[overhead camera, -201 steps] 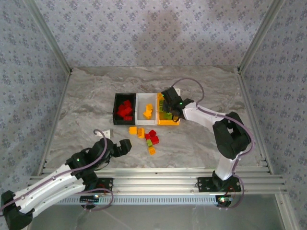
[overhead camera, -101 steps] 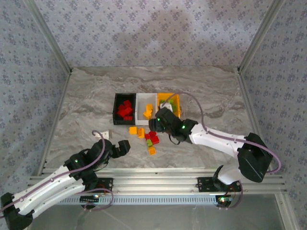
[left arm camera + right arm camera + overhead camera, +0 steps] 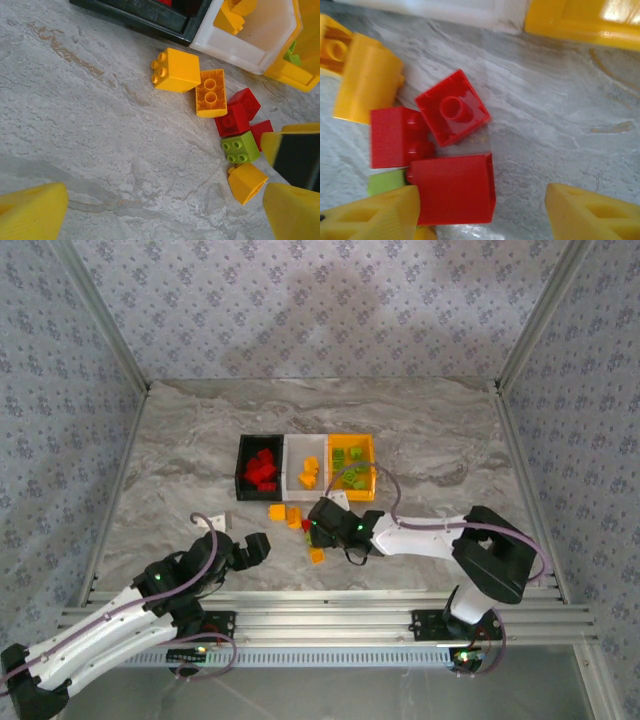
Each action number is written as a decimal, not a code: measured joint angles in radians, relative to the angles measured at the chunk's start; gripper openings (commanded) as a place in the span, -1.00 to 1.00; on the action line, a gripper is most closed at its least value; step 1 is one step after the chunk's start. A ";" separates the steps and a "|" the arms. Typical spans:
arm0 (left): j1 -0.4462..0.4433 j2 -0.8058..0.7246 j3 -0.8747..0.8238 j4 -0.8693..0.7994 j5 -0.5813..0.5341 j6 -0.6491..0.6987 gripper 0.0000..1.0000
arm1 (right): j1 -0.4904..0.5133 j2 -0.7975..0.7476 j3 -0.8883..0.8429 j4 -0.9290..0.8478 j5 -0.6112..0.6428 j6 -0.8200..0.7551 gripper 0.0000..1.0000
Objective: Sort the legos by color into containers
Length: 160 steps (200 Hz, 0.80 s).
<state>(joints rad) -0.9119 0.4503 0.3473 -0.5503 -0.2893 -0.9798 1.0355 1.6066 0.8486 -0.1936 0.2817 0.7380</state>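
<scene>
The containers stand in a row: a black bin (image 3: pixel 244 468) holding red legos, a white bin (image 3: pixel 292 470) with orange ones, and an orange-yellow bin (image 3: pixel 370 468) with green ones. Loose legos lie in front of them: orange bricks (image 3: pixel 176 69), red bricks (image 3: pixel 235 112), one green brick (image 3: pixel 241 147). My right gripper (image 3: pixel 320 527) hangs low over this pile, open. A red brick (image 3: pixel 452 190) lies between its fingers, against the left one and well apart from the right one (image 3: pixel 592 215). My left gripper (image 3: pixel 165 215) is open over bare table, left of the pile.
Metal rails run along the table's near edge (image 3: pixel 320 605) and up both sides. A small white piece (image 3: pixel 222 519) sits on my left gripper, left of the pile. My right arm's forearm (image 3: pixel 420 536) stretches low across the table right of the pile.
My right gripper has swung from above the orange-yellow bin down to the loose pile in front of the bins. The left arm has stayed put.
</scene>
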 measured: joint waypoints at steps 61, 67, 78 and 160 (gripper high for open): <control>0.002 -0.004 0.000 -0.001 0.000 -0.002 0.99 | -0.020 -0.053 -0.045 -0.040 0.079 0.097 0.20; 0.002 -0.006 0.000 0.000 0.000 -0.002 0.99 | -0.023 -0.069 -0.058 -0.050 0.087 0.097 0.27; 0.002 -0.007 0.000 0.000 0.000 -0.002 0.99 | -0.026 -0.093 -0.076 -0.058 0.093 0.089 0.42; 0.004 -0.011 0.000 -0.009 0.000 -0.001 0.99 | -0.069 -0.009 -0.039 -0.005 0.023 -0.002 0.36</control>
<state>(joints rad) -0.9077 0.4393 0.3473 -0.5591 -0.2893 -0.9810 0.9668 1.5974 0.8097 -0.1989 0.3046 0.7364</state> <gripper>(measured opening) 0.997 0.732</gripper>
